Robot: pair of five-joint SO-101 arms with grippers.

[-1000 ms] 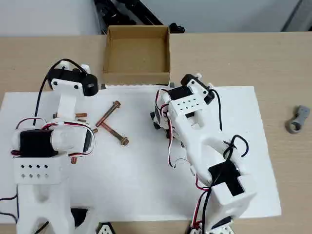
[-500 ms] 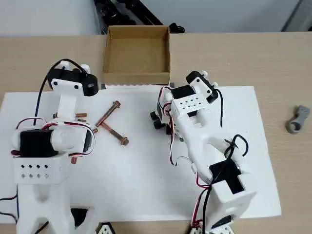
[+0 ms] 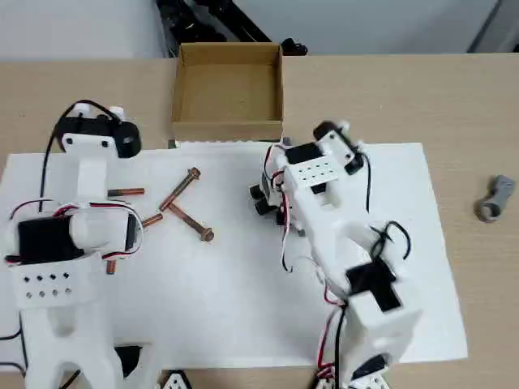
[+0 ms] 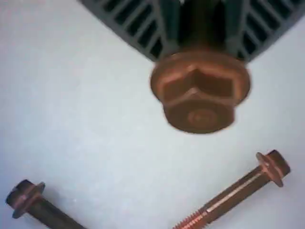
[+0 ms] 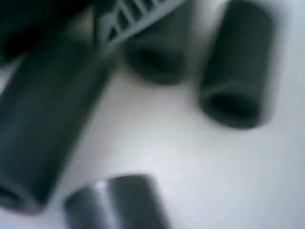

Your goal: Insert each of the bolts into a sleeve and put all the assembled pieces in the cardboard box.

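Most of the worktop (image 3: 454, 97) lies under a white sheet (image 3: 203, 308). Two arms stand at its near edge. The box (image 3: 229, 128) sits at the far edge, just beyond the sheet. The left gripper (image 4: 200, 24), toward the left edge, is clamped on a bolt (image 4: 200, 93) whose hex head faces the wrist camera. The right gripper (image 5: 109, 24) hangs low near the worktop's middle; I cannot tell whether it is open or closed. Four dark sleeves (image 5: 236, 67) cluster beneath it. Loose bolts (image 3: 182, 193) lie on the sheet between the arms, two touching in a V. A grey piece (image 3: 495, 198) rests near the right edge.
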